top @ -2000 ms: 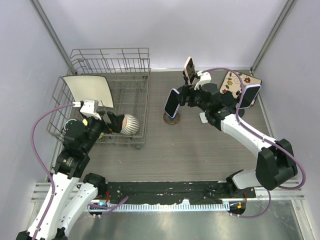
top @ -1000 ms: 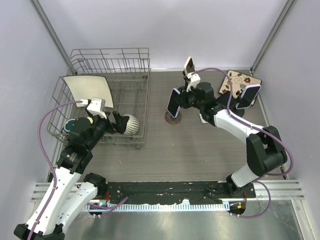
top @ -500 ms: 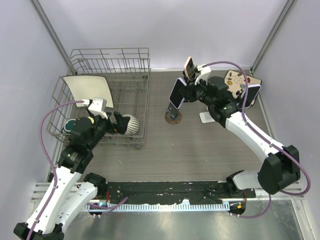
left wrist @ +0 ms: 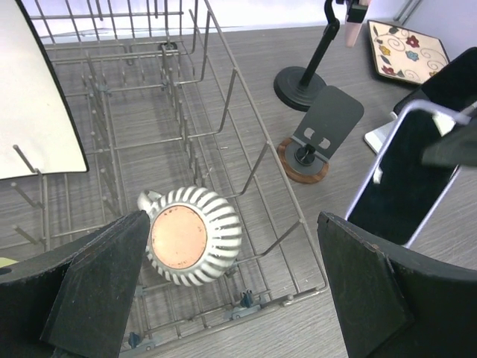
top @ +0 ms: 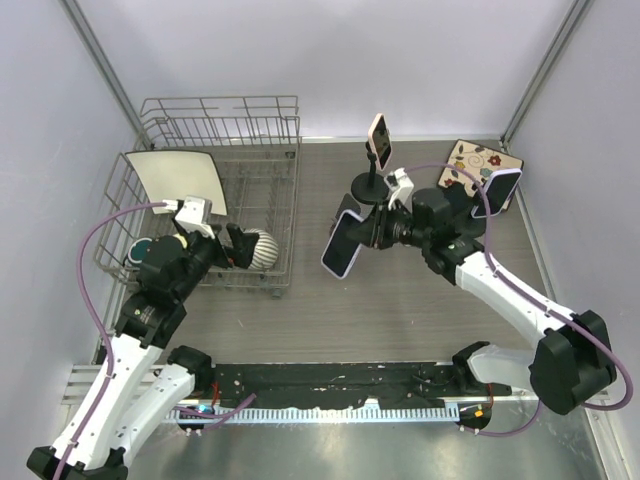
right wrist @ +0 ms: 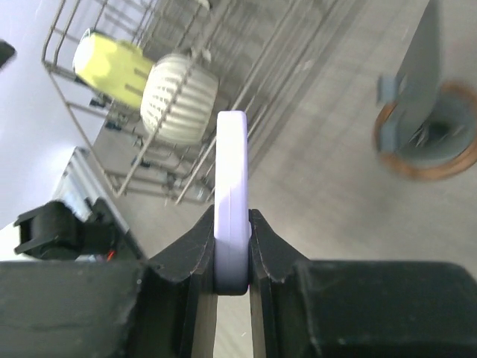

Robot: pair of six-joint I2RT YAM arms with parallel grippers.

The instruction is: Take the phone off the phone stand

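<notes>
Phone's off the stand at this point, I'd say. The right gripper (top: pixel 372 232) has its jaws clamped on the front and back of the lavender phone (top: pixel 343 250), holding it tilted in the air above the desk (top: pixel 400 310). The grey stand with the round wooden base (left wrist: pixel 319 130) sits empty just beside it.

What's left, as I read it, is setting it down somewhere. I'd drop straight onto the bare desk near the arm, lay it flat, and only then let go. The grip is near one edge, so any quick wrist twist could let it pivot or slip. Also steer clear of the tall black stand (top: pixel 372 185) behind, which carries another phone (top: pixel 378 135).

Containers: the wire dish rack (top: pixel 220 100) on the left holds a white square plate (top: pixel 178 175) leaning upright, a striped mug (left wrist: pixel 192 235) bottom-up near the front corner, and a yellow-green thing (right wrist: pixel 112 63) I can't identify. The left gripper (top: pixel 232 243) hangs over the rack, jaws wide apart, holding nothing.
</notes>
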